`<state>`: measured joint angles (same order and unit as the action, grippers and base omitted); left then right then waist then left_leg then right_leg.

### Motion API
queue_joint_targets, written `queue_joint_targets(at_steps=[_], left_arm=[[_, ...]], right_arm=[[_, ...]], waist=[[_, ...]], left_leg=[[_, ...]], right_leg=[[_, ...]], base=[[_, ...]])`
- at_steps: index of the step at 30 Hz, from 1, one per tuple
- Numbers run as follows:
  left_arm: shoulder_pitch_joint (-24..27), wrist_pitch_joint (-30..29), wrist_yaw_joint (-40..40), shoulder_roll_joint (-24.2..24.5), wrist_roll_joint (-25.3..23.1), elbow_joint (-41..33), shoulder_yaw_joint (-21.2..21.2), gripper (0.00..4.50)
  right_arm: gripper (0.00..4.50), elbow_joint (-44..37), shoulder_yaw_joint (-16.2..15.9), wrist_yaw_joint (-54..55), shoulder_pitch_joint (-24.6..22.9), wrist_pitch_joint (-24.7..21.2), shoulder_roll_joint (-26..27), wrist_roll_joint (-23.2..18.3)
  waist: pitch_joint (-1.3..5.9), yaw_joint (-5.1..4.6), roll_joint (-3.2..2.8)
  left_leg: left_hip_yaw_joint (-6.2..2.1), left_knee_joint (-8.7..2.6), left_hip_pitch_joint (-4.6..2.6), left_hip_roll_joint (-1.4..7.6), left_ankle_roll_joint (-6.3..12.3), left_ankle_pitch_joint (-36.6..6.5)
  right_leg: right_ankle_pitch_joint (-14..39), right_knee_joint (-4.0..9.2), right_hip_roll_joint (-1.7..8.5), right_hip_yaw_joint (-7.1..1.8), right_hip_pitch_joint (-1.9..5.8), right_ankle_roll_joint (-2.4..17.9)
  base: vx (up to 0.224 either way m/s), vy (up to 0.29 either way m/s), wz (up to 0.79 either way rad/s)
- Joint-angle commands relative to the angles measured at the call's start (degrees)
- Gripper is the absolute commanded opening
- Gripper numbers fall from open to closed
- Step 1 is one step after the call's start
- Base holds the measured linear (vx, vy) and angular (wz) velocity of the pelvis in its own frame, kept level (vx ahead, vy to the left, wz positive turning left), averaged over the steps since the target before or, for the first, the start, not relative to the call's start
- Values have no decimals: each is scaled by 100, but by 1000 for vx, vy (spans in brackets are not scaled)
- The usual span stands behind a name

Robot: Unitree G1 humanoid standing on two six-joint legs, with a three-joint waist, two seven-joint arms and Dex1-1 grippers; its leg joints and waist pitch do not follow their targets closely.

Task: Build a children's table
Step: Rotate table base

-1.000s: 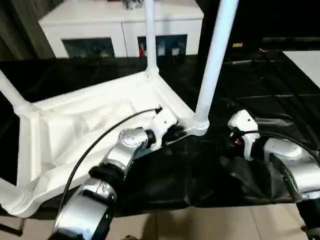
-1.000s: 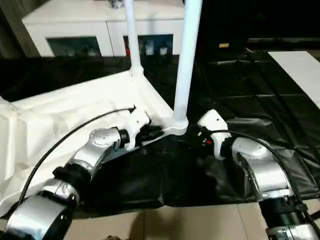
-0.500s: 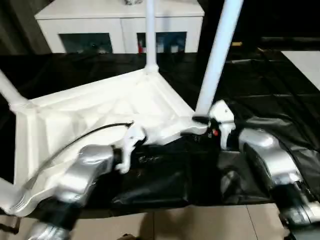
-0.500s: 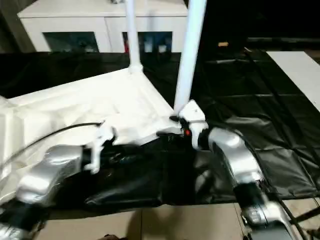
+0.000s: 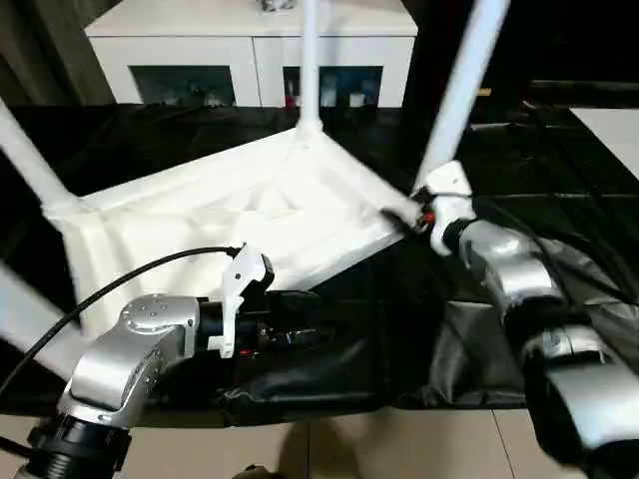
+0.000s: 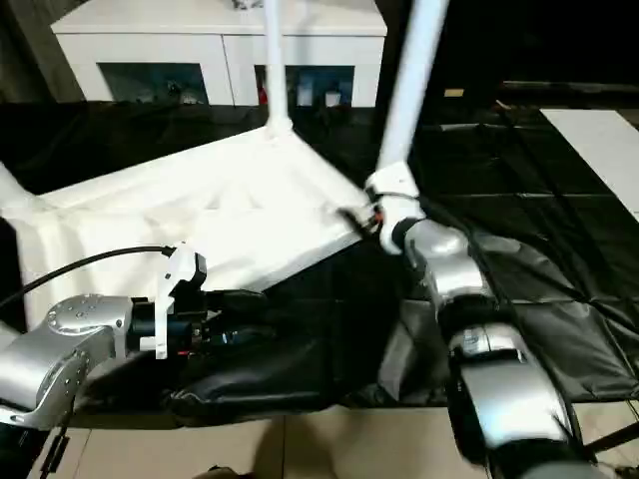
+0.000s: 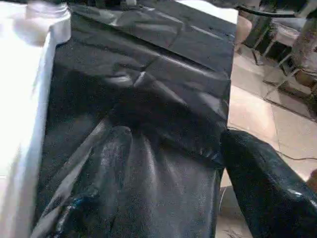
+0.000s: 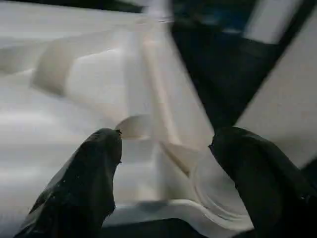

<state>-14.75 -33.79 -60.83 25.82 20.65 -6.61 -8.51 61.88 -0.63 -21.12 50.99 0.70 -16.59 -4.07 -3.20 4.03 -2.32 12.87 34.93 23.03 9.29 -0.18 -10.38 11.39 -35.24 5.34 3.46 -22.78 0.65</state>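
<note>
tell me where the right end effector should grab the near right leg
Low on the leg, just above its corner socket, coming from the robot's side. The top lies ribs up, so the leg stands nearly upright, and its round shaft would fit between the right end effector's open fingers there.

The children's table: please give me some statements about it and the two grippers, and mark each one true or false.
1. The children's table lies upside down with its legs pointing up. True.
2. The left gripper grips a table leg. False: it is over the black cover, apart from the table, holding nothing.
3. The right gripper is at the table's corner socket, fingers open. True.
4. A red cabinet stands behind. False: the cabinet is white with glass doors.
</note>
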Motion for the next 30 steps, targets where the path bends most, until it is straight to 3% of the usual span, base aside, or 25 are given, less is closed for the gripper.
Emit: queue_joint_targets(at_steps=[1, 4, 8, 11, 12, 14, 15, 16, 17, 19, 24, 25, 27, 28, 29, 30], left_arm=[[-35, -76, 63, 5, 56, -150, 76, 366], [-23, -99, 214, 2, 101, -300, 107, 402], [100, -129, 309, 56, 160, -484, 177, 433], [277, -93, 402, 94, 171, -694, 280, 447], [334, -80, 433, 101, 170, -762, 314, 447], [610, -130, 439, 235, 306, -1013, 486, 447], [643, -146, 436, 259, 333, -1042, 511, 447], [700, -175, 428, 318, 404, -1090, 559, 447], [804, -230, 360, 419, 531, -1151, 674, 447], [884, -238, 293, 497, 596, -1190, 762, 447], [1518, -370, -171, 921, 1098, -1475, 1447, 447], [1612, -402, -224, 968, 1163, -1515, 1527, 447], [1782, -507, -286, 1045, 1266, -1601, 1629, 447], [2003, -598, -338, 1160, 1399, -1695, 1761, 447], [2128, -651, -361, 1227, 1479, -1752, 1835, 447], [2205, -667, -379, 1262, 1518, -1776, 1892, 447]], right_arm=[[355, 329, 322, 606, 192, 88, -218, -102], [355, 940, 425, 1512, 477, 365, -432, 22], [355, 1041, 477, 1489, 506, 480, -463, 53], [355, 1022, 595, 1187, 478, 568, -419, -66], [355, 1015, 612, 1084, 463, 613, -403, -87], [355, 966, 537, 646, 336, 881, -330, -116], [355, 953, 522, 577, 316, 913, -319, -117], [355, 925, 502, 439, 281, 977, -295, -111], [355, 811, 448, 130, 190, 1076, -256, -114], [355, 702, 393, -124, 113, 1122, -237, -124], [355, -139, 107, -1276, -468, 1095, -244, -195], [355, -228, 70, -1334, -547, 1090, -256, -179], [355, -310, 35, -1328, -656, 1106, -277, -127], [355, -317, 23, -1268, -731, 1116, -296, -51], [355, -316, 20, -1236, -769, 1121, -310, -7], [355, -309, 18, -1211, -787, 1124, -318, 19]], waist=[[426, -51, 10], [422, -24, 39], [413, 47, 43], [419, 12, 58], [426, 10, 32], [418, -56, 65], [419, -60, -3], [415, -100, 20], [417, -105, -52], [404, -125, -24], [369, -117, -37], [367, -125, -48], [354, -122, -65], [347, -121, -27], [337, -118, -27], [331, -126, -9]], left_leg=[[-211, -420, -258, 382, -11, -958], [-194, -397, -251, 378, 20, -965], [-200, -404, -243, 374, -20, -1075], [-216, -404, -207, 372, -10, -1036], [-216, -398, -209, 371, 5, -1059], [-221, -387, -148, 367, 115, -1059], [-234, -385, -144, 371, 133, -1079], [-220, -377, -153, 371, 175, -1087], [-225, -365, -153, 364, 191, -1083], [-212, -374, -163, 378, 200, -1208], [-226, -405, -162, 411, 94, -1534], [-223, -431, -209, 420, 35, -1656], [-217, -442, -237, 420, -63, -1834], [-221, -447, -252, 427, -136, -1964], [-237, -465, -215, 425, -177, -1996], [-233, -477, -225, 424, -176, -2042]], right_leg=[[344, 295, 310, -251, 191, 1467], [362, 303, 325, -257, 179, 1484], [588, 302, 293, -243, 176, 1279], [483, 286, 292, -234, 204, 1221], [462, 282, 296, -233, 203, 1237], [427, 288, 326, -233, 240, 1327], [448, 283, 345, -229, 242, 1352], [503, 300, 321, -224, 229, 1391], [513, 284, 310, -219, 227, 1452], [621, 308, 280, -211, 213, 1484], [997, 309, 276, -210, 199, 1462], [1153, 328, 245, -208, 158, 1413], [1338, 349, 251, -224, 124, 1423], [1464, 356, 262, -237, 112, 1411], [1535, 343, 275, -238, 128, 1368], [1609, 364, 264, -240, 114, 1324]], base=[[0, 0, 0], [0, 0, 0], [0, 0, 0], [0, 0, 0], [0, 0, 0], [0, 0, 0], [0, 0, 0], [0, 0, 0], [0, 0, 0], [0, 0, 0], [0, 0, 0], [0, 0, 0], [0, 0, 0], [0, 0, 0], [0, 0, 0], [0, 0, 0]])
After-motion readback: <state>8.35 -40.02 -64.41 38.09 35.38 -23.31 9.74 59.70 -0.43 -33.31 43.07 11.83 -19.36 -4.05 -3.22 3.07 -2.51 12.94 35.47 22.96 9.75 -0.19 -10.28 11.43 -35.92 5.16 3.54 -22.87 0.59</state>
